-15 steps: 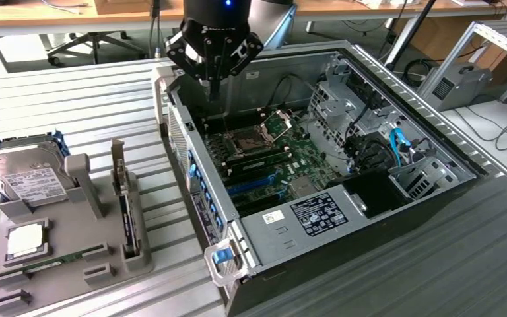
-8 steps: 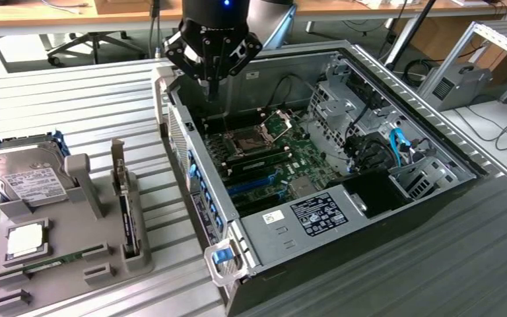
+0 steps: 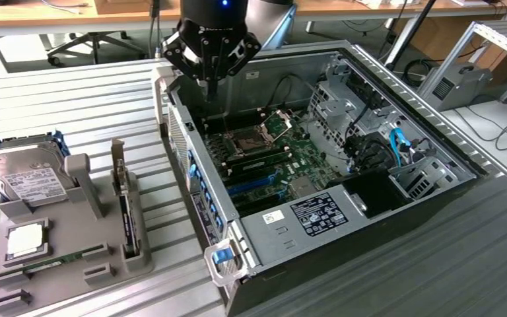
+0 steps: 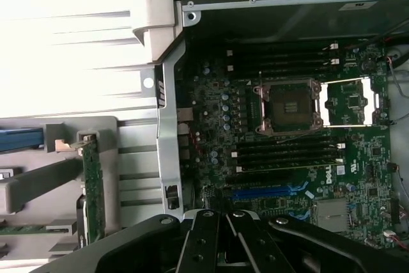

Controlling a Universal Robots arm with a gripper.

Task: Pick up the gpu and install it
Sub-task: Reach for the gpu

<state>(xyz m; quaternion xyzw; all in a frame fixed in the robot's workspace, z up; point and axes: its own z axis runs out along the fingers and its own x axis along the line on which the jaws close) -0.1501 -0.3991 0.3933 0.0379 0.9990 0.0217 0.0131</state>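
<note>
The gpu [image 3: 122, 198] stands on its edge in a slot of the grey holder [image 3: 68, 257] at the exterior view's left, a thin green card with a silver bracket end. In the wrist view the gpu [image 4: 94, 187] shows as a narrow green strip beside the case wall. My gripper [image 3: 211, 91] hangs over the far left corner of the open computer case [image 3: 263, 228], well apart from the gpu. Its black fingers [image 4: 211, 241] are shut together with nothing between them. Below it lies the motherboard [image 4: 287, 151] with an open CPU socket [image 4: 287, 107] and blue card slots [image 4: 268, 192].
On the grey holder also sit a silver hard drive [image 3: 24, 178], a processor chip [image 3: 26, 239] and a memory stick [image 3: 49, 264]. The case's drive cage and cables [image 3: 385, 148] fill its right side. A slatted metal table [image 3: 77, 105] surrounds everything.
</note>
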